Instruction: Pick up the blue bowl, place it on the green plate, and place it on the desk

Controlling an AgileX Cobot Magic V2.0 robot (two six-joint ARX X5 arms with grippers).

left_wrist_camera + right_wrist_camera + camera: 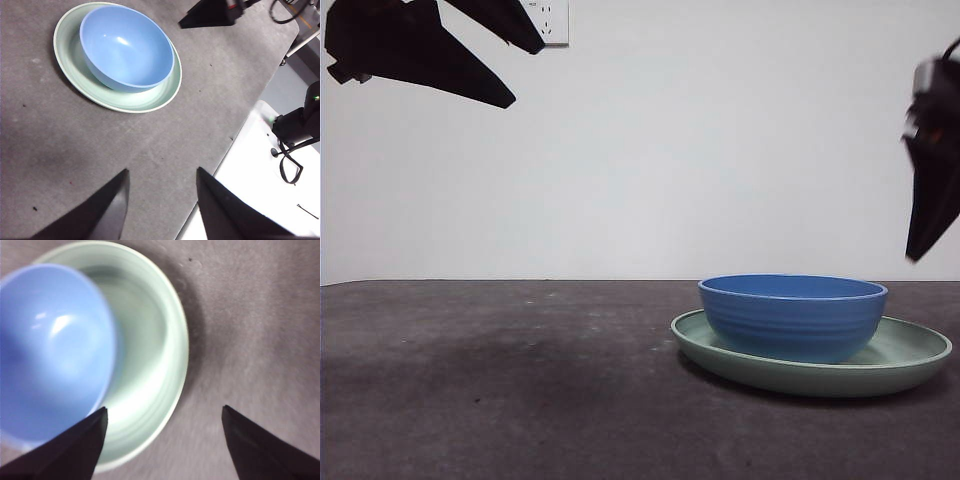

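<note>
1. The blue bowl (pixel 793 316) sits upright inside the green plate (pixel 910 350), resting on the plate's floor and pushed off-centre, so more bare plate shows on one side than on the other.
2. The green plate lies flat on the worktop (pixel 500 380), at about 4 o'clock from the middle of the front view.
3. The right gripper (pixel 162 440) hangs above the plate's edge, clear of both dishes; its fingers (pixel 75 450) are spread wide and grasp nothing. In the front view it shows as a dark shape at 3 o'clock (pixel 932 200).
4. The left gripper (pixel 160 205) is raised over bare worktop, well apart from the plate; its fingers (pixel 107 210) are released and empty. In the front view it sits at 10 o'clock (pixel 470 55).
5. In the left wrist view the bowl (pixel 125 47) and plate (pixel 125 100) lie near the right arm's dark tip.
6. A white wall socket (pixel 552 25) is on the wall behind.
</note>
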